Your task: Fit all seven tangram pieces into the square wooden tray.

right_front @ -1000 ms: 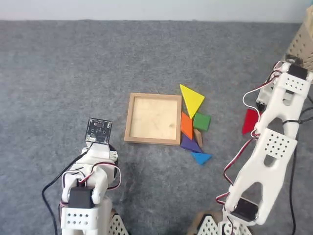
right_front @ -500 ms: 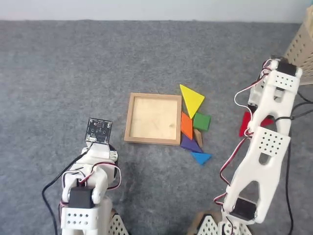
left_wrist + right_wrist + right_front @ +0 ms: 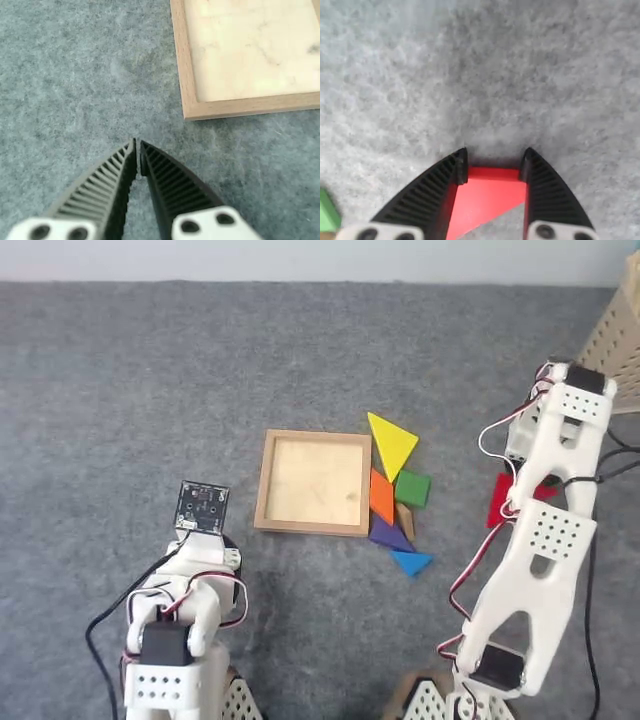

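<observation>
Far out on the right arm's side, well apart from the square wooden tray, we see the right pincer pinching a flat red triangle piece. Yellow triangle, orange piece, green square, purple piece and blue triangle cluster just beside the tray. Left pincer is pressed together over the grey table, near a tray corner.

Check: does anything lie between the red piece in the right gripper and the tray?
Yes. The yellow triangle, green square and orange piece lie beside the tray edge that faces the red piece; a straight slide would likely hit them.
</observation>
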### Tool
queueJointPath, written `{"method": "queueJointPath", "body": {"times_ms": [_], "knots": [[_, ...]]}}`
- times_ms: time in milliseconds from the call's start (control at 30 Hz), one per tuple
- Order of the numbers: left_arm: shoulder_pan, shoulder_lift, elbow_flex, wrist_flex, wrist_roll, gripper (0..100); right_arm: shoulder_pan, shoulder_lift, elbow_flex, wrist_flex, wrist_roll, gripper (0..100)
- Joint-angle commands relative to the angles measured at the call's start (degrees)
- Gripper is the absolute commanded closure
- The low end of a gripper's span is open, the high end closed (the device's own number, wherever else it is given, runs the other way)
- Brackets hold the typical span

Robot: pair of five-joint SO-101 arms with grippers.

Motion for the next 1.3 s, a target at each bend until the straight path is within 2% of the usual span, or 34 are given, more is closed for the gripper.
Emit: {"method": "queueJointPath", "body": {"times_ms": [0,133,233,533,700,800,933,1100,1267], "knots": [[-0.3,-0.2,-0.3,0.3,0.5,99,-2.6,-7.0,6.2,1.8,0.4,84.6],[-0.3,-0.2,-0.3,0.3,0.5,99,-2.7,-13.1,16.3,-2.7,-0.7,84.6],[-0.3,-0.2,-0.3,0.3,0.5,99,-4.4,-19.2,29.0,-10.1,-0.5,84.6],[-0.3,-0.2,-0.3,0.3,0.5,99,-7.7,-50.0,67.8,-31.3,0.0,84.6],[-0.3,-0.2,-0.3,0.3,0.5,99,-12.2,-64.1,81.0,-37.2,5.1,84.6],[-0.3,-0.2,-0.3,0.3,0.5,99,-12.1,-70.7,84.4,-37.1,4.7,84.6],[-0.3,-0.2,-0.3,0.3,0.5,99,-10.6,-74.2,85.5,-31.7,-1.2,83.0],[-0.3,-0.2,-0.3,0.3,0.5,99,-6.9,-69.0,83.7,-28.5,-12.2,68.8],[-0.3,-0.2,-0.3,0.3,0.5,99,-3.9,-58.3,76.0,-25.7,-18.4,68.2]]}}
